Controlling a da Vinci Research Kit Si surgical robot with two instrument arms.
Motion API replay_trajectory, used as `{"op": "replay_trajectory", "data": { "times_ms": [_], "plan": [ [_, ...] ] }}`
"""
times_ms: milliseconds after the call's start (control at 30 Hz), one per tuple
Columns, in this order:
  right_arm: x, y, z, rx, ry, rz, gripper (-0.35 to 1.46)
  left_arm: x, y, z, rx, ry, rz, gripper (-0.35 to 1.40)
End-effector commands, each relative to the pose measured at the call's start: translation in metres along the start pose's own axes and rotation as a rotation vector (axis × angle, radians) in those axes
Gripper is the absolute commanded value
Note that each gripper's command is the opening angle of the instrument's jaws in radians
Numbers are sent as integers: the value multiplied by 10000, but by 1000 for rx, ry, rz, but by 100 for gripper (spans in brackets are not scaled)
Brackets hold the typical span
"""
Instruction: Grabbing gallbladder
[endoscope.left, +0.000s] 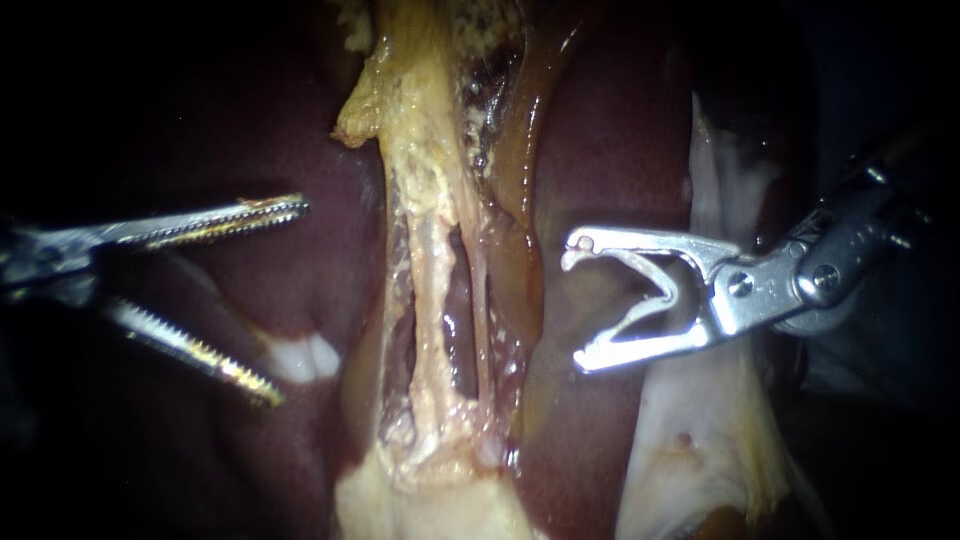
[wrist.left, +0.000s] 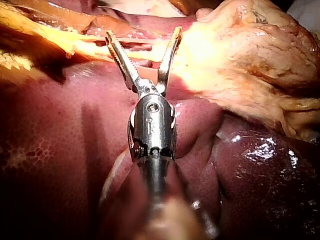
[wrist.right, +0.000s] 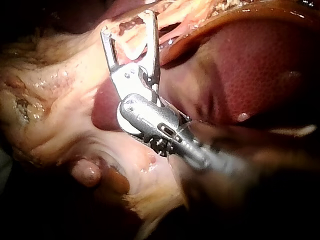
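A yellowish strip of dissected tissue (endoscope.left: 420, 130) runs down the middle of the endoscope view. It splits into two thin tubes (endoscope.left: 434, 300) that join a pale lumpy mass (endoscope.left: 430, 500) below. I cannot tell which part is the gallbladder. My left instrument (endoscope.left: 290, 300) hangs over the dark liver (endoscope.left: 620, 150) left of the strip, its serrated jaws wide open and holding nothing. My right instrument (endoscope.left: 577, 306) is right of the strip, also open, with a V-shaped clip in its jaws. In the left wrist view the left instrument (wrist.left: 142, 34) has the strip just ahead of its open jaws. The right wrist view shows the right instrument (wrist.right: 127, 24) open over pale tissue.
A white sheet of tissue (endoscope.left: 720, 420) lies under and below the right instrument's shaft. An amber glossy band (endoscope.left: 520, 170) borders the strip on its right. A small white patch (endoscope.left: 300, 358) marks the liver near the left instrument's lower jaw. Red liver (wrist.left: 60, 140) surrounds the left shaft.
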Motion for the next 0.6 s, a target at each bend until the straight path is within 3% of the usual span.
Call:
{"op": "replay_trajectory", "data": {
  "times_ms": [33, 100, 300, 533, 600],
  "plan": [
    [0, 0, 0, 0, 0, 0, 60, 0, 0, 0, 1, 0, 0, 121],
    [0, 0, 0, 0, 0, 0, 60, 0, 0, 0, 1, 0, 6, 120],
    [0, 0, -1, 0, 0, 0, 60, 5, 15, -2, -52, 8, -170, 114],
    [0, 0, 0, 0, 0, 0, 60, 15, 52, 8, -142, 7, -417, 104],
    [-1, -1, 0, 0, 0, -1, 60, 15, 63, 13, -159, 6, -454, 103]
  ]
}}
